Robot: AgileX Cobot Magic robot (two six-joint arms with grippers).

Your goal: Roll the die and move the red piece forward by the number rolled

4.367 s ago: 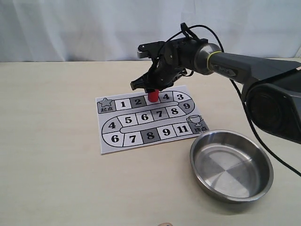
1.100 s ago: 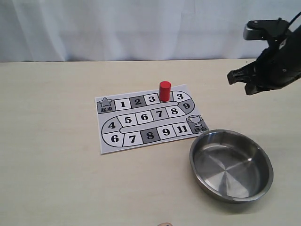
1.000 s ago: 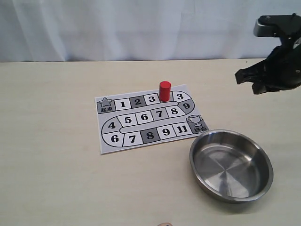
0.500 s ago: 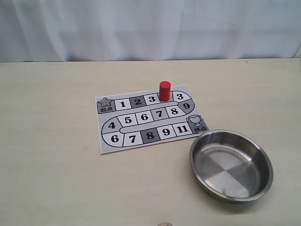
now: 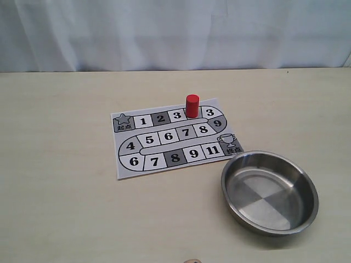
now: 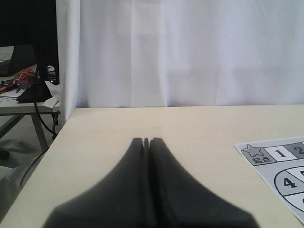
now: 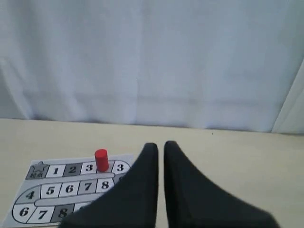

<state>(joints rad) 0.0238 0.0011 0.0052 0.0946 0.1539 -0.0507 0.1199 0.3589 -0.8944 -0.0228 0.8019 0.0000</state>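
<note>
Red piece (image 5: 192, 106) stands upright on the board (image 5: 164, 159), unseen from the left wrist

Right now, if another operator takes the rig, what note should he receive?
Left gripper: shut, empty, parked off the board's start end.
Right gripper: nearly shut, empty, drawn back and facing the board.
Red piece: upright on the top row, between the two squares marked 3.
Die: not visible in any view; the steel bowl holds nothing.
Done: the piece appears placed. Left: confirm the count.
</note>
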